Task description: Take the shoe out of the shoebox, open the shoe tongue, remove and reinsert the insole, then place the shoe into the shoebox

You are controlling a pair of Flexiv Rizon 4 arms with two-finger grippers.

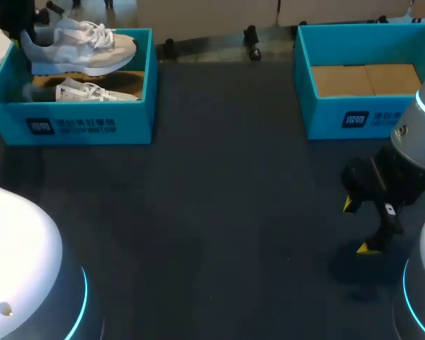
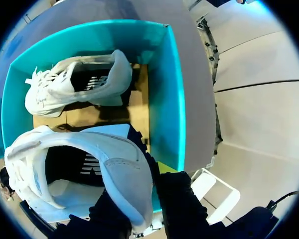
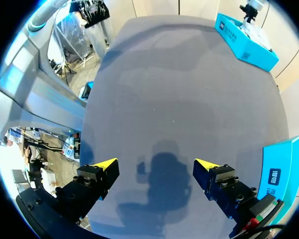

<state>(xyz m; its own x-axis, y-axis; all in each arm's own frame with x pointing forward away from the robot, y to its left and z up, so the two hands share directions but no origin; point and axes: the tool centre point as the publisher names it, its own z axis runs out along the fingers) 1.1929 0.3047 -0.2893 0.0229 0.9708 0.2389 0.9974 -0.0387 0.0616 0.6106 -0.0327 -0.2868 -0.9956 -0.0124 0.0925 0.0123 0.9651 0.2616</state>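
The left claw [image 2: 139, 196] grips the shoe [image 2: 117, 172] by its heel above the shoebox [image 2: 170, 99], the right claw [image 3: 156, 168] gapes wide

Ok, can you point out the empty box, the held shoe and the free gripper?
empty box [image 1: 326, 117], head view, front wall
held shoe [image 2: 123, 184], left wrist view, its heel
right gripper [image 3: 156, 164], right wrist view, midway between yellow tips
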